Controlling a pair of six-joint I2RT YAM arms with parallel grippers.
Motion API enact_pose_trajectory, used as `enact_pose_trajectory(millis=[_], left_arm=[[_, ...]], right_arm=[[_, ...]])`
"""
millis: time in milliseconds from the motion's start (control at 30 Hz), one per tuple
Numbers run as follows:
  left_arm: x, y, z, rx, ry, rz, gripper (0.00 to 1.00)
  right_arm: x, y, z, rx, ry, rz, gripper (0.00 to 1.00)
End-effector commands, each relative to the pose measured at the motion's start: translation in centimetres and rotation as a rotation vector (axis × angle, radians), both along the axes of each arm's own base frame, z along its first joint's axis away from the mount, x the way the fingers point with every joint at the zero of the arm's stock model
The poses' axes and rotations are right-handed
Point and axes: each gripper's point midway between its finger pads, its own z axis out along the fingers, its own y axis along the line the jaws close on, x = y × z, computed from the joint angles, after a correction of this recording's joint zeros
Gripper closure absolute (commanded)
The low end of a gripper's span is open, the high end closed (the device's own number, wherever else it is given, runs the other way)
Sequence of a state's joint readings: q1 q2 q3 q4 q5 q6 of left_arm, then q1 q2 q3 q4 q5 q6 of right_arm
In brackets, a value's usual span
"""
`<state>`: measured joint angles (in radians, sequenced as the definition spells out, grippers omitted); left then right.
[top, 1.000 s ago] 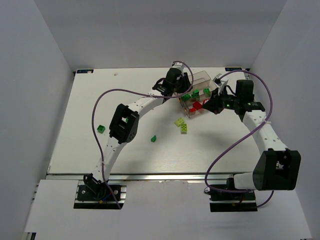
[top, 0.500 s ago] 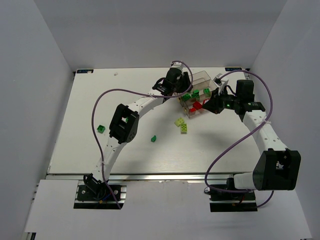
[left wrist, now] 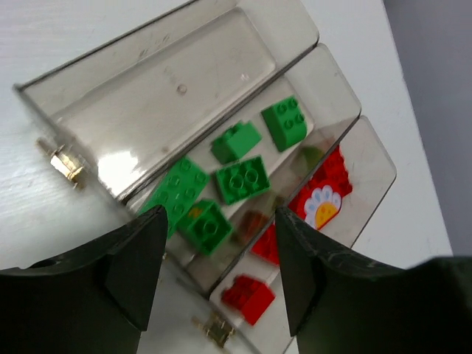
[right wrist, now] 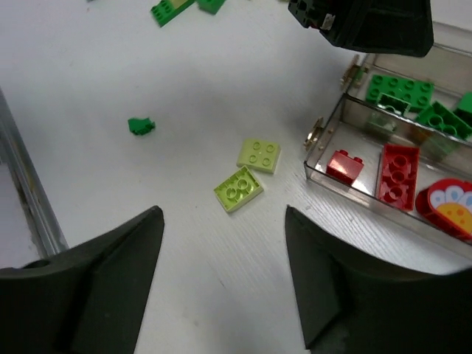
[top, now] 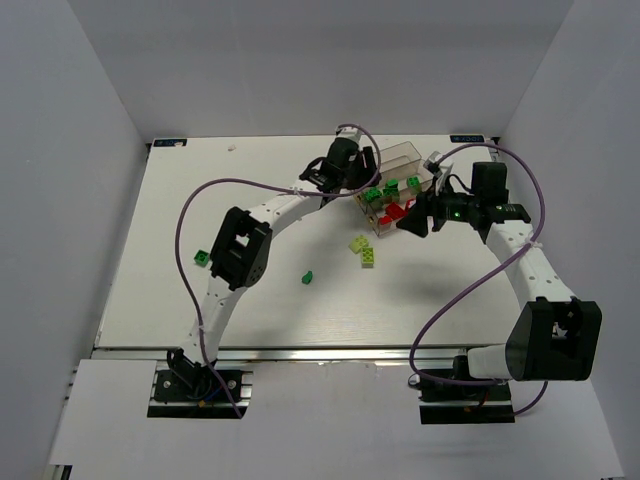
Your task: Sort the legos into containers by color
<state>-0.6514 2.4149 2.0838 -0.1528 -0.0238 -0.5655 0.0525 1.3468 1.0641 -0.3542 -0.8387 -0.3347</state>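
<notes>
The three joined clear containers (left wrist: 169,81) stand at the back of the table (top: 200,200). The far bin is bare, the middle one holds several dark green legos (left wrist: 242,179), and the near one holds red legos (right wrist: 398,172) and a red piece with a flower print (left wrist: 322,204). My left gripper (left wrist: 221,221) hangs open over the near end of the green and red bins, holding nothing. My right gripper (right wrist: 223,217) is open above bare table beside the bins' end. Two pale yellow-green legos (right wrist: 259,155) (right wrist: 239,189) lie just ahead of it.
A small dark green brick (top: 308,277) lies loose mid-table and another green one (top: 202,258) sits at the left beside the left arm's elbow. More green pieces (right wrist: 173,9) show at the top of the right wrist view. Purple cables loop over both arms.
Both grippers have gone from shut to open. The left gripper has drawn back a little from the red bin toward the near left. The left arm's elbow has shifted slightly left.
</notes>
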Motion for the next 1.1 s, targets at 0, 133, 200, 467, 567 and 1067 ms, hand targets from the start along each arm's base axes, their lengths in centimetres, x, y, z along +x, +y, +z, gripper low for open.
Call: enact_pose_trajectory(millis=[0,133,200,467,567,1067], left_arm=[[-1.5,3.2,11.5,-0.087,-0.142,0.036,0.28],[-4.1,8.7,12.9,-0.048,-0.148,0.138,0.02],[-5.8,11.4,10.8,-0.018,-0.112,0.184,0.02],[-13.9,21.0,13.2,-0.069,-0.129,0.344,0.02],[-16.4,22.9,11.0,-0.047,-0.083,0.368,0.02],[-25.8,29.1,7.8,-0.179,0.016,0.504,0.02]], right_arm=[[-2.0,1.2,1.7,0.04,-0.071,0.166,0.26],[-2.3,1.6,0.3,0.018,0.01,0.194,0.11],[-2.1,1.9,-0.3,-0.015,0.027,0.181,0.11],[-0.7,4.8,-1.8,-0.134,-0.022,0.01,0.11],[0.7,5.0,-3.5,-0.227,0.002,-0.126,0.11],[1.5,5.7,-11.3,-0.403,0.34,-0.497,0.16]])
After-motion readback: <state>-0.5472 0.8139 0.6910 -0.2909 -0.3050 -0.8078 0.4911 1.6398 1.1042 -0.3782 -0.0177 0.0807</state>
